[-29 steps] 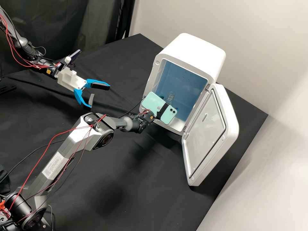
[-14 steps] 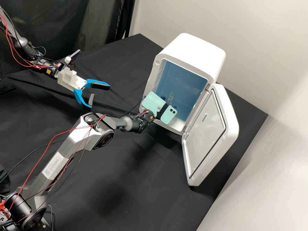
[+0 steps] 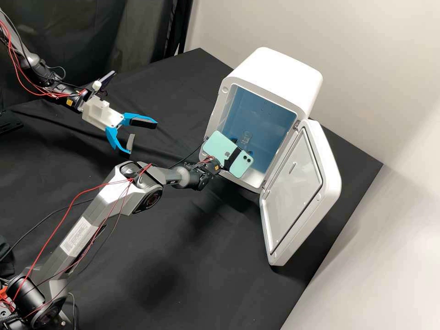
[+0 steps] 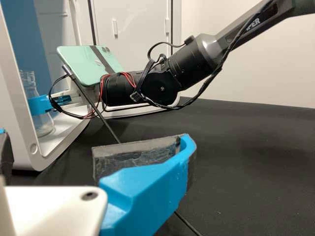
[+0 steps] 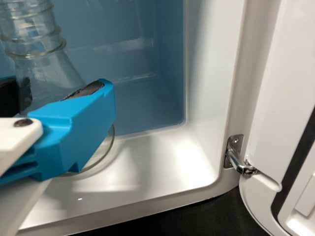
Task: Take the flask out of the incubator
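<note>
Clear glass flask [image 5: 39,54] upright on the floor inside the white, blue-lined incubator [image 3: 275,73], near its open front, door [image 3: 298,192] swung wide. Right gripper [image 5: 61,91] inside the chamber, set around the flask's lower body; clamped or loose, impossible to tell. Mint-green phone [image 3: 227,153] strapped at that arm's wrist. Left gripper [image 3: 142,136] released, spread wide above the black worktop [image 3: 183,256], well apart from the incubator.

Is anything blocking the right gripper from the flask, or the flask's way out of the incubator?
Nothing visible does. The right gripper is at the flask inside the incubator, nothing between them. The door stands wide open, leaving the front opening free apart from the arm itself.
</note>
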Action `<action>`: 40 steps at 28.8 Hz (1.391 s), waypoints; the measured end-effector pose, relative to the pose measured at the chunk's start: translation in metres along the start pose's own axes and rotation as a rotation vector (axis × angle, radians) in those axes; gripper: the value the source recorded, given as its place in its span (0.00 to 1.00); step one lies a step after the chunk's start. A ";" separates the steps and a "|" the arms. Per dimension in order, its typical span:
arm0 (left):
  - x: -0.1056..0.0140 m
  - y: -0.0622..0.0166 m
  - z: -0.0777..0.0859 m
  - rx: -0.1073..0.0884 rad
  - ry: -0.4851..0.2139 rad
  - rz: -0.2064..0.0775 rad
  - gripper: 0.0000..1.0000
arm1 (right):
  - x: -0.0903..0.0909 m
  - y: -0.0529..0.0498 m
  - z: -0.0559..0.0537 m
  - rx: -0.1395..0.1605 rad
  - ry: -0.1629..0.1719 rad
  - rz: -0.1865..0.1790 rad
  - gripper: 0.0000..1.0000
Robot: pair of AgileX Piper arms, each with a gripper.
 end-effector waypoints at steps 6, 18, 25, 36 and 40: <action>0.000 0.0000 0.000 0.000 0.000 0.000 1.00 | 0.000 0.000 0.000 0.000 0.000 0.000 0.00; 0.000 0.0000 0.000 0.000 0.000 0.000 1.00 | -0.001 -0.002 0.000 -0.017 0.014 -0.003 0.00; 0.000 0.0000 0.000 0.000 0.000 0.000 1.00 | -0.001 -0.002 0.000 0.003 0.014 -0.003 0.00; 0.000 -0.0001 0.000 0.000 -0.001 0.000 1.00 | -0.001 -0.002 0.001 0.003 0.014 -0.004 0.00; 0.000 -0.0001 0.000 0.000 -0.001 0.000 1.00 | -0.001 -0.002 0.001 0.003 0.014 -0.004 0.00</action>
